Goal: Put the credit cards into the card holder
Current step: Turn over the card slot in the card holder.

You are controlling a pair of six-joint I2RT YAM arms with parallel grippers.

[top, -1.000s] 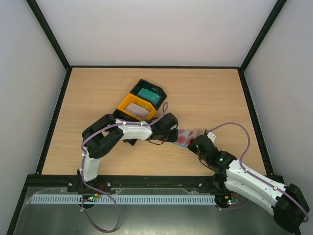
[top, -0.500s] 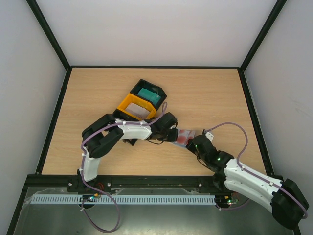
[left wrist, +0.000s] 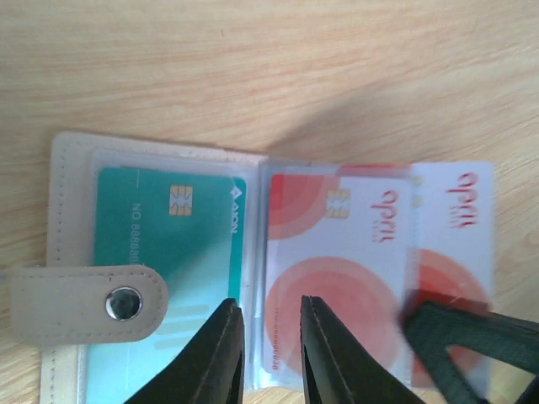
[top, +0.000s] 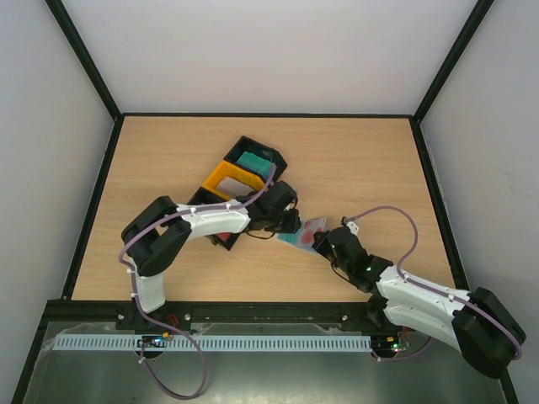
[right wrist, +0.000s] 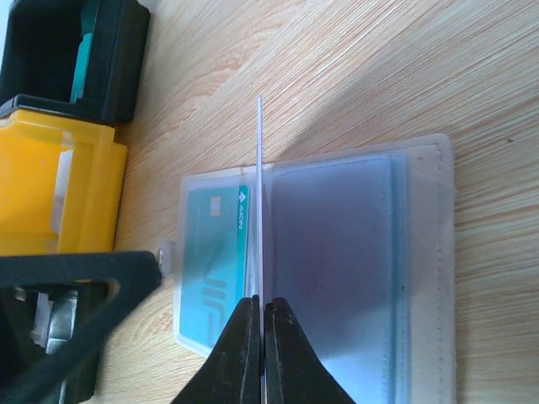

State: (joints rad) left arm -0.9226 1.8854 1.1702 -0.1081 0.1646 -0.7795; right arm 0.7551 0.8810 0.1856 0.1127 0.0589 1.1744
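The card holder (left wrist: 63,219) lies open on the wood, beige outside, with its snap tab (left wrist: 84,303) folded over. A teal credit card (left wrist: 160,244) sits in its left sleeve and a red-and-white one (left wrist: 337,261) in the right sleeve. A second red-and-white card (left wrist: 455,227) sticks out to the right. My left gripper (left wrist: 269,311) hovers over the fold, open by a narrow gap with nothing in it. My right gripper (right wrist: 262,305) is shut on that thin card (right wrist: 259,168), seen edge-on above the card holder (right wrist: 429,252). From above, both grippers meet at the card holder (top: 301,236).
A yellow tray (top: 227,178) and a black tray (top: 257,156) with a teal stack stand just behind the left gripper. They show at the left in the right wrist view, yellow (right wrist: 42,185) and black (right wrist: 67,50). Black rails border the table.
The left gripper's jaws have parted slightly and its arm has swung left. The right arm has moved left toward the card holder, still shut on the card.
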